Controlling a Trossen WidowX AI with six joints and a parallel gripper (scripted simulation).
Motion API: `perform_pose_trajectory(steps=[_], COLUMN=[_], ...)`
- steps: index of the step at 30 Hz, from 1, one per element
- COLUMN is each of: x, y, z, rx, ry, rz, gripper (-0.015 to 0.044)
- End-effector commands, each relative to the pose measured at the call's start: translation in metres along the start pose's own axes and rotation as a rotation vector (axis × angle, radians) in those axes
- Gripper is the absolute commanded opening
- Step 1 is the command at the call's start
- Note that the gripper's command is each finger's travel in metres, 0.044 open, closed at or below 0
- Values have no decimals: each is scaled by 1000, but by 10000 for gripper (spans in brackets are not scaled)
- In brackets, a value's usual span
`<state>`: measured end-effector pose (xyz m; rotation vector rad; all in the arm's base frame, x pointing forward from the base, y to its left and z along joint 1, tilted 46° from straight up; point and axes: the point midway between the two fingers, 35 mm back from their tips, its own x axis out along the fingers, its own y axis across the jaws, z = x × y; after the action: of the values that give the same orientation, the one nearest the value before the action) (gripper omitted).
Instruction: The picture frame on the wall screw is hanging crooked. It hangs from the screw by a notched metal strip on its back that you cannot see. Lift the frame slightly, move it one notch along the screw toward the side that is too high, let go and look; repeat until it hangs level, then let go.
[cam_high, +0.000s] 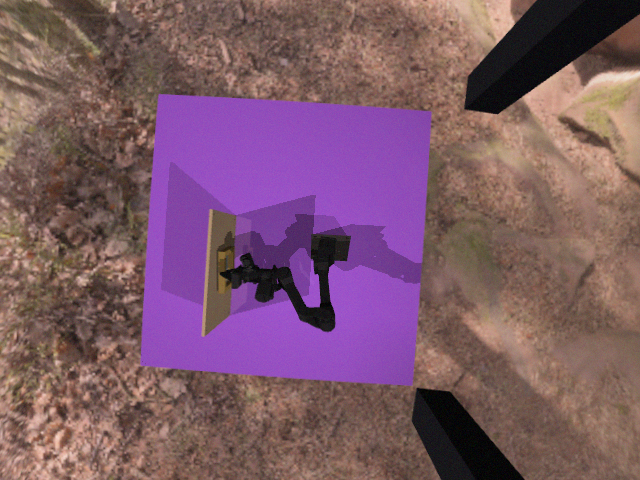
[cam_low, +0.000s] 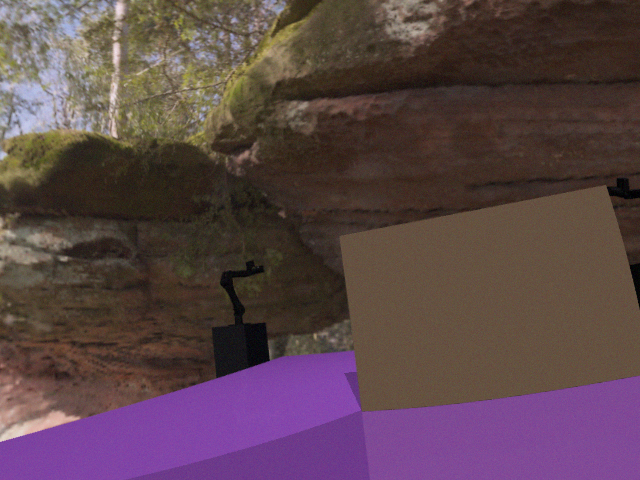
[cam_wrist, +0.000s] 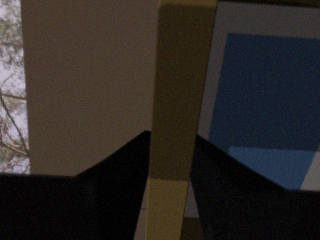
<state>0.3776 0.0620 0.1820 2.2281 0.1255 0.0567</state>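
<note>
Tool (cam_wrist: 167, 165) clamps the picture frame (cam_wrist: 180, 90) edge, lift-and-shift step; next, release and check level.

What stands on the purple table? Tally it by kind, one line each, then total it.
Tan wall board: 1
Yellow picture frame: 1
Black robot arm: 1
Total: 3

Wall panel (cam_high: 212, 279): stood upright on the table (cam_high: 310, 155), near its left edge in the top view.
Picture frame (cam_high: 224, 268): hung on the panel's arm-facing side.
Gripper (cam_high: 227, 274): clamped on the frame's edge bar (cam_wrist: 177, 100).
Arm base (cam_high: 330, 248): right of the panel.
</note>
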Motion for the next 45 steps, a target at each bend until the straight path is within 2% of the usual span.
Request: perform_pose_trajectory(steps=[1, 45], x=[0, 0], y=[3, -6], z=[3, 3], rx=[2, 2], ry=[-4, -4], rz=[12, 12], gripper=[0, 0])
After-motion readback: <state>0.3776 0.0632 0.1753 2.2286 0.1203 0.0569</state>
